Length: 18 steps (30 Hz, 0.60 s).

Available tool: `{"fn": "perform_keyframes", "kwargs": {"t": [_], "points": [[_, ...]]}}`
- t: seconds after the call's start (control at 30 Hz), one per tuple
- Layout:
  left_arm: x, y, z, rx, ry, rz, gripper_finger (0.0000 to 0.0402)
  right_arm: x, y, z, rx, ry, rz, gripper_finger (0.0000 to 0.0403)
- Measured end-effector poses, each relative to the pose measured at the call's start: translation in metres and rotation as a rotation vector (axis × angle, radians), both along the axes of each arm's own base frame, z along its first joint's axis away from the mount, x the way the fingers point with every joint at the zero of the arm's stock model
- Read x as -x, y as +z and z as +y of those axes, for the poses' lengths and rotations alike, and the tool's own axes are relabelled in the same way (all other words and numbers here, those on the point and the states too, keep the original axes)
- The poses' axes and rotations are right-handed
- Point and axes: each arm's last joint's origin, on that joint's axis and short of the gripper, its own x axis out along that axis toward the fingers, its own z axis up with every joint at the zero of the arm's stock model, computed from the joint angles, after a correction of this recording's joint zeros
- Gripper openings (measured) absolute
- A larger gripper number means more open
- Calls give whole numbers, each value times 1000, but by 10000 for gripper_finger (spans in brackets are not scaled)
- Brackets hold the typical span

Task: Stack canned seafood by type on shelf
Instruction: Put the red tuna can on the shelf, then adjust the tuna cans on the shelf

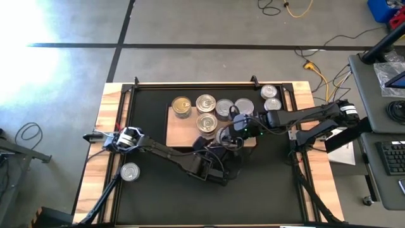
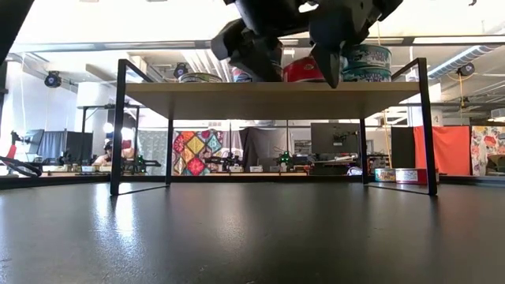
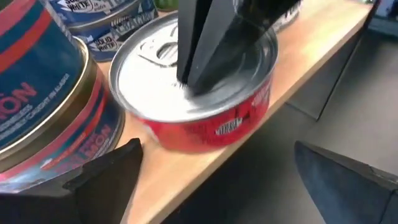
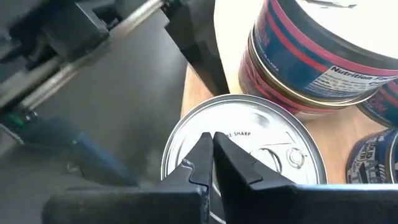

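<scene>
Your right gripper (image 4: 210,149), jaws pinched shut, presses its tips on the red tin (image 3: 205,106) at the shelf (image 3: 311,56) edge. The left gripper (image 3: 217,180) waits wide; next, draw it back from that tin.

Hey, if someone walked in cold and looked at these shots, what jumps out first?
The shut right gripper pressing its fingertips on the silver lid of a red-labelled tin at the shelf front edge. The open left gripper waits in front of that tin, and one stray tin sits alone on the black mat.
</scene>
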Motion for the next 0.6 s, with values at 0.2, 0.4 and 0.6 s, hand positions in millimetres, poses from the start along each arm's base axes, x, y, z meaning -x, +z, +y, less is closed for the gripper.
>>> {"fn": "perform_keyframes", "kwargs": {"t": [0.2, 0.4, 0.6], "points": [[0, 6, -1, 32, -7, 7, 400, 0, 1, 0, -7, -7, 4, 12], [5, 16, -20, 64, -26, -28, 400, -2, 19, 2, -34, -30, -29, 12], [11, 5, -23, 70, 99, -153, 400, 7, 66, 5, -23, -58, -106, 12]]}}
